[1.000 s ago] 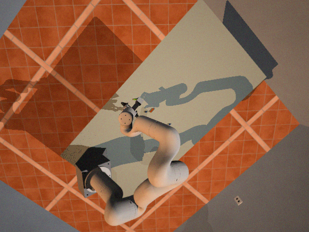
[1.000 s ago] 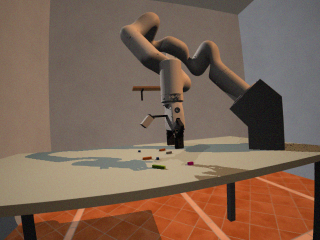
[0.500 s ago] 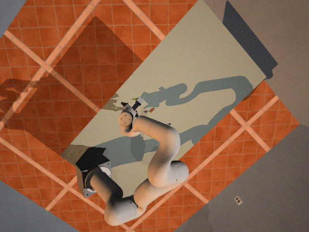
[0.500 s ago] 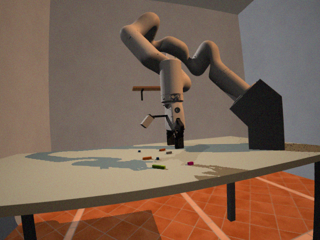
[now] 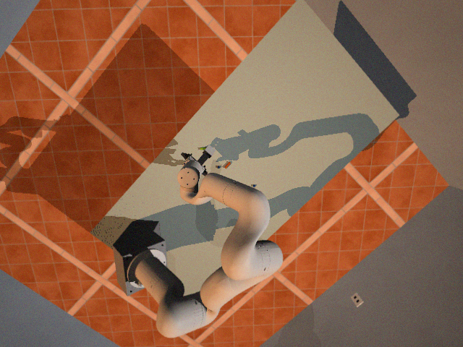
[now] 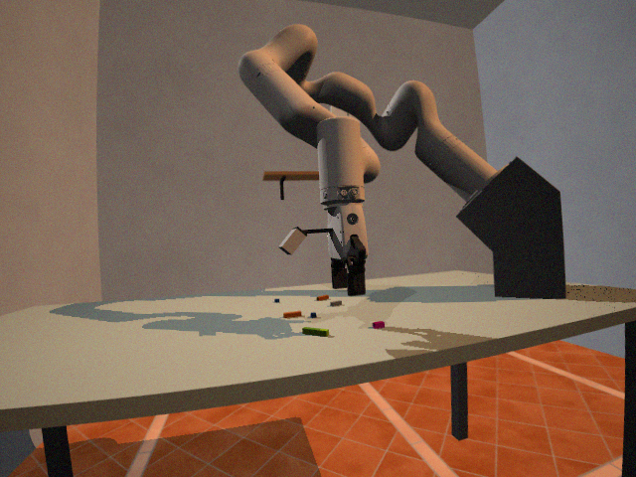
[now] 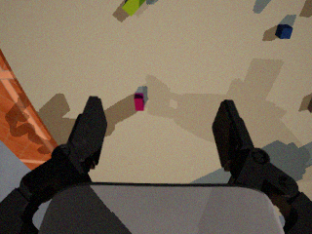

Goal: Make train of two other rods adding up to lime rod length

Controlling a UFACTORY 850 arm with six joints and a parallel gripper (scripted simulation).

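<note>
One magenta rod (image 6: 379, 325) (image 7: 139, 101) lies beyond the wide-spread, empty gripper (image 5: 194, 164) (image 6: 349, 289) (image 7: 160, 111).

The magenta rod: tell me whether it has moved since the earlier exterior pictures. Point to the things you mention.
No. The magenta rod (image 6: 379, 325) (image 7: 139, 101) lies where it did, right beside the same end of the brown shadow on the table (image 6: 205, 380).
</note>
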